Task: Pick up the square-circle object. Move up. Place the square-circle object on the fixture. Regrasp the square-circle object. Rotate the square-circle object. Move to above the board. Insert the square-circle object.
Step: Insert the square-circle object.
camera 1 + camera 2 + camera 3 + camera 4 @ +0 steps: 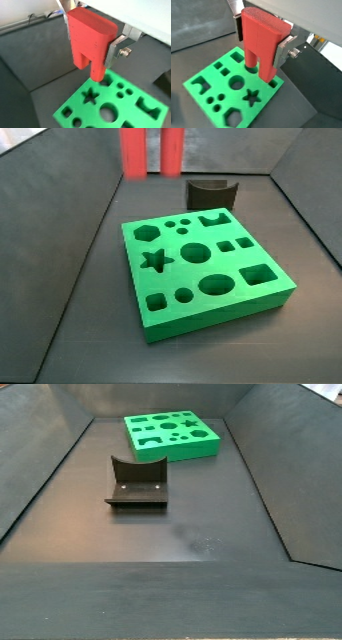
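Wrist views: the gripper (90, 42) is seen close up in both wrist views, with the red block (89, 39) clamped between its two plates and hanging above the green board (137, 117); the dark tray floor (40, 55) is seen below
Side views: in a side view only the two lower legs of the red block (150, 152) are seen at the upper edge, raised near the board's far corner; in a side view taken from farther off, neither gripper nor block is seen, only the board (170, 436) at the far end and the fixture (138, 482) in the middle of the floor
Jaws: closed on the red block (262, 40), a silver plate pressed against each of its narrow sides; the gap is filled by the block's width
Fingers: flat silver plates (286, 47), one edge with a screw seen beside the block
Red block: smooth matt plastic, elongated, held upright, forked at its lower end into two legs of equal length, one round, one squarer
Block position: in the air, clear of the board; whether it stands exactly over a hole cannot be told
Board: thick bright green slab (201, 273) with star, round, square, hexagon and arched holes, lying flat on the floor
Fixture: dark bracket (211, 192) with a curved hollow, just behind the board in a side view, apart from it
Floor and walls: dull dark grey, sloping sides
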You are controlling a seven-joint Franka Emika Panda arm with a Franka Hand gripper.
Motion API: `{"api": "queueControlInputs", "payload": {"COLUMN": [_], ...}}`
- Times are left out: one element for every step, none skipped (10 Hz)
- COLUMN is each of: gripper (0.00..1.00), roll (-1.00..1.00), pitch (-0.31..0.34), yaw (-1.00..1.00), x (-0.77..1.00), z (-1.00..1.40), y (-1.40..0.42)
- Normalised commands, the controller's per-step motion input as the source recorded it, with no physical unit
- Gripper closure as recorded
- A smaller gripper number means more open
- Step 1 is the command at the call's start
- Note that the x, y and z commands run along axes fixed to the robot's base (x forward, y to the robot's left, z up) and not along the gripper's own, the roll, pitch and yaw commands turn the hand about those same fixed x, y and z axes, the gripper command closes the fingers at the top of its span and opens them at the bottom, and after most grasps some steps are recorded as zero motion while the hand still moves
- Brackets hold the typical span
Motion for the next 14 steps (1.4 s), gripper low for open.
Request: {"api": "queueControlInputs", "payload": {"gripper": [1.00,1.00,1.00,1.00,1.00,1.00,1.00,1.00,1.00,1.00,1.00,1.00,1.00,1.00], "roll": [0.02,0.10,0.14,0.27,0.32,0.31,0.23,0.19,0.06,0.00,0.05,0.11,0.22,0.22], "pitch": [-0.123,-0.123,-0.147,-0.206,-0.220,-0.213,-0.174,-0.147,-0.101,-0.071,0.050,0.094,0.059,0.061], "yaw": [0.38,0.37,0.35,0.40,0.36,0.27,0.02,0.00,0.00,-0.06,0.00,0.03,0.04,0.00], "x": [0.00,0.00,0.02,0.00,0.05,0.15,0.26,0.33,0.36,0.11,0.09,0.04,0.00,0.00], "z": [-0.94,-0.88,-0.82,-0.58,-0.47,-0.48,-0.67,-0.77,-0.93,-0.77,-0.50,-0.46,-0.39,-0.39], "y": [-0.63,-0.49,-0.44,-0.23,-0.19,-0.26,-0.50,-0.53,-0.27,-0.04,0.00,0.00,0.00,-0.02]}}
